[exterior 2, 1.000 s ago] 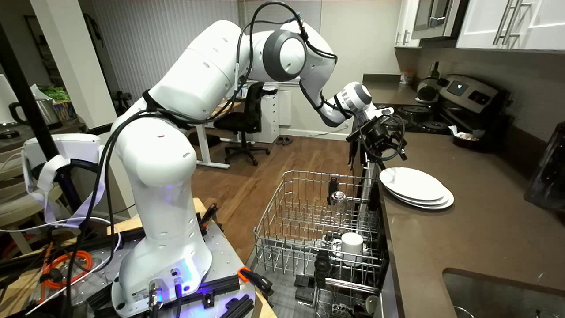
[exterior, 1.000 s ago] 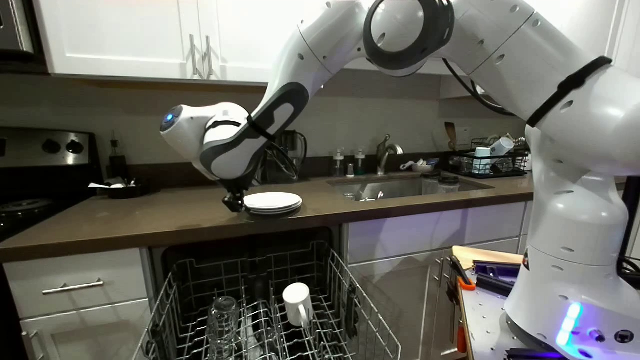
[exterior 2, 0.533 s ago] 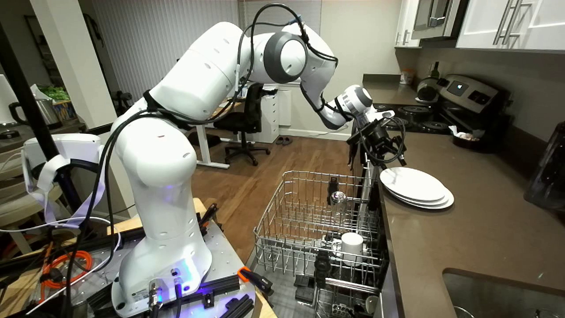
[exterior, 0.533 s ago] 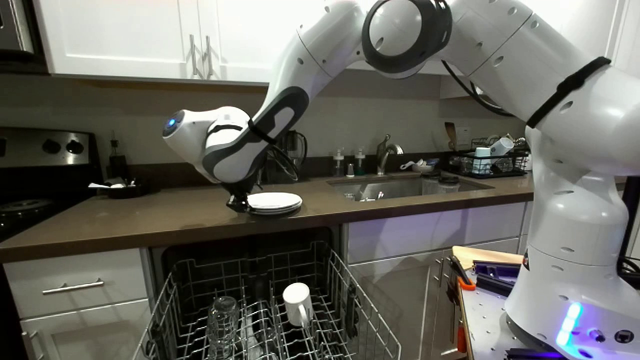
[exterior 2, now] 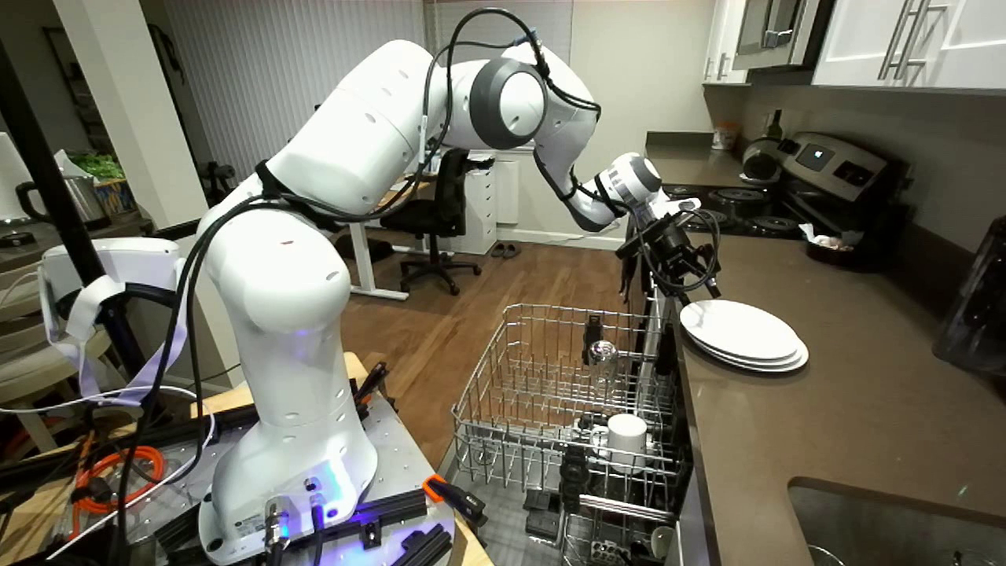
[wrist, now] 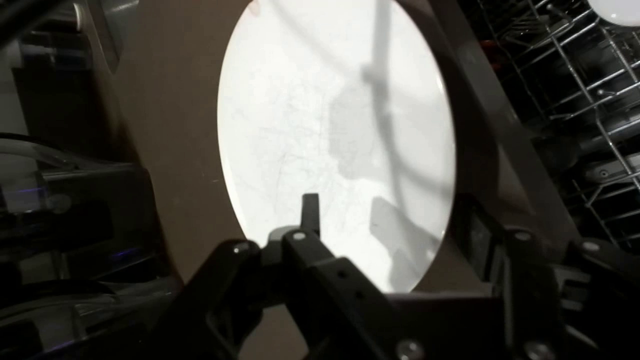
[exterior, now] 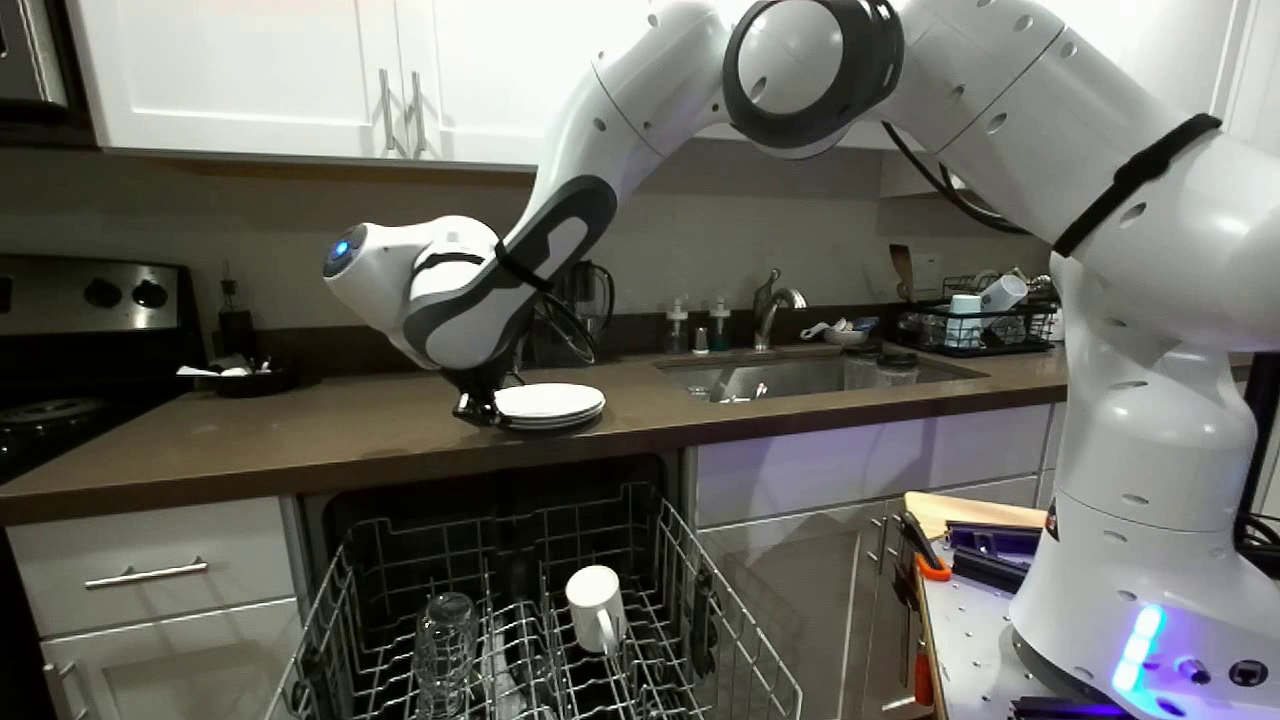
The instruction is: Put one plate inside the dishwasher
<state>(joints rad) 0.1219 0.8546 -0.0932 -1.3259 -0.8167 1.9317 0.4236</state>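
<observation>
While plates (exterior: 550, 402) lie outside, the dishwasher (exterior: 517, 568) holds drinkware (exterior: 593, 606).

The arm (exterior: 800, 60) is glossy white, all fat curves, with a dark grey ring (exterior 2: 484, 102) well back from the gripper (wrist: 390, 217). Gripper's black with shiny screws (wrist: 299, 235). Above it there's a blue light (exterior: 342, 248), plus black straps (exterior: 1140, 182) and loopy black cables (exterior 2: 448, 86) further back. Farthest from the gripper, the base (exterior: 1190, 590) has a glowing blue strip (exterior: 1140, 645).

Brown countertop (exterior: 330, 425), white plates (exterior 2: 740, 330) stacked near edge, dish rack (exterior: 988, 349)
</observation>
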